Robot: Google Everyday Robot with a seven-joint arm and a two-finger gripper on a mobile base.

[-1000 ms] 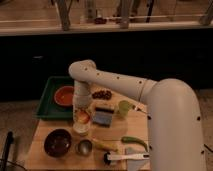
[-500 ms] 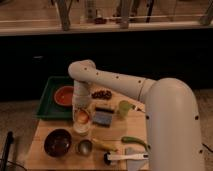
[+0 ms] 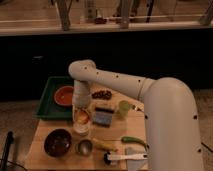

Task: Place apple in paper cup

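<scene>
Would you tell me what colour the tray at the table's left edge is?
Dark green tray, clearest in the camera view; the gripper hangs over the small white paper cup.

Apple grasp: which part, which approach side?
Judging by its pose, from above, fingers across its widest part. The apple is still between the fingers, its side showing above the paper cup. The gripper hangs directly over it.
</scene>
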